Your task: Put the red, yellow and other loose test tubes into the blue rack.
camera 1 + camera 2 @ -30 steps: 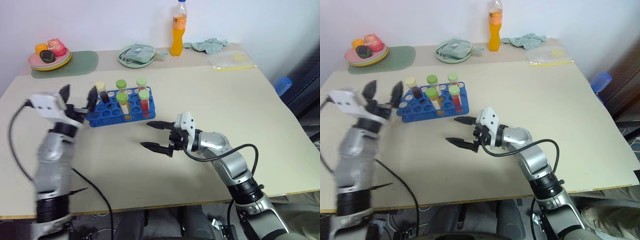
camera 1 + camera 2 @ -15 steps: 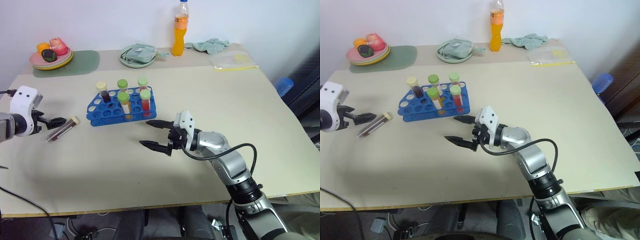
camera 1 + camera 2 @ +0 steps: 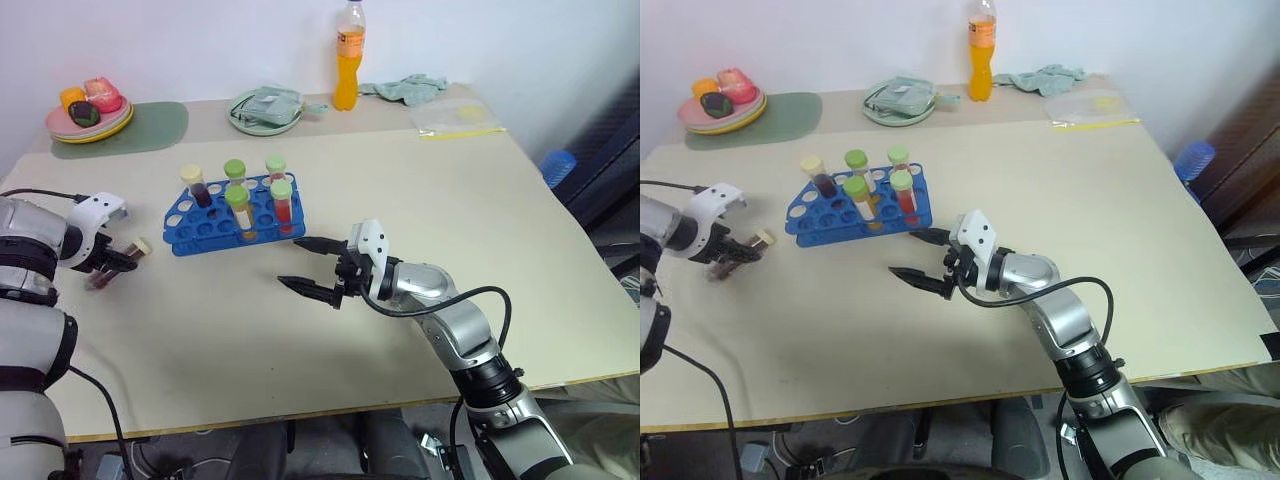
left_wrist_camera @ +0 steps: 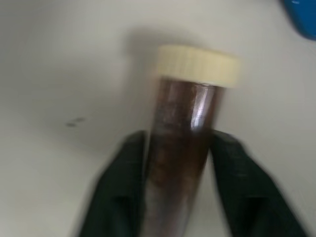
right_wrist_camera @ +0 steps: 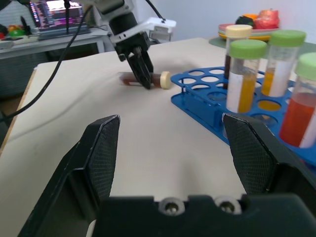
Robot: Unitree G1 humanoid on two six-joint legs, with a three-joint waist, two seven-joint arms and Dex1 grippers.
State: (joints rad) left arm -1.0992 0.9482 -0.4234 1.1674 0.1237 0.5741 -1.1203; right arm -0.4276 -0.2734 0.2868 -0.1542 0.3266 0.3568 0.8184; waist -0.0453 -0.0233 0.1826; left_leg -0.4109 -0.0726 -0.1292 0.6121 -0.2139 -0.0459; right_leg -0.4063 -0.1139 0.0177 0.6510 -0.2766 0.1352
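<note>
a: status, working left to right. what changed at my left gripper (image 3: 112,262)?

b: a second ago my left gripper was raised beside the rack with its fingers spread. it has since come down to the table (image 3: 420,200) left of the rack and pressed its fingers together on the dark tube (image 4: 182,148). the wrist view shows one black finger (image 4: 121,192) against each side of the glass, below the cream cap (image 4: 197,65).

a: what does that mean for the task?

b: judgement: the grasp on this loose tube is made, but the tube lies on its side on the table and is not lifted. lift, turn upright and insert remain.

a: where is the tube relative to the gripper and the rack?

b: it sits between my left fingers, cap end pointing toward the blue rack (image 3: 205,222), near the rack's left end but not touching it. the rack holds five capped tubes upright; several holes near its left end look free.

a: and my right gripper (image 3: 310,267)?

b: unchanged. it hovers just right of the rack, pointing left, fingers spread and holding nothing. the rack lies between the two grippers.
</note>
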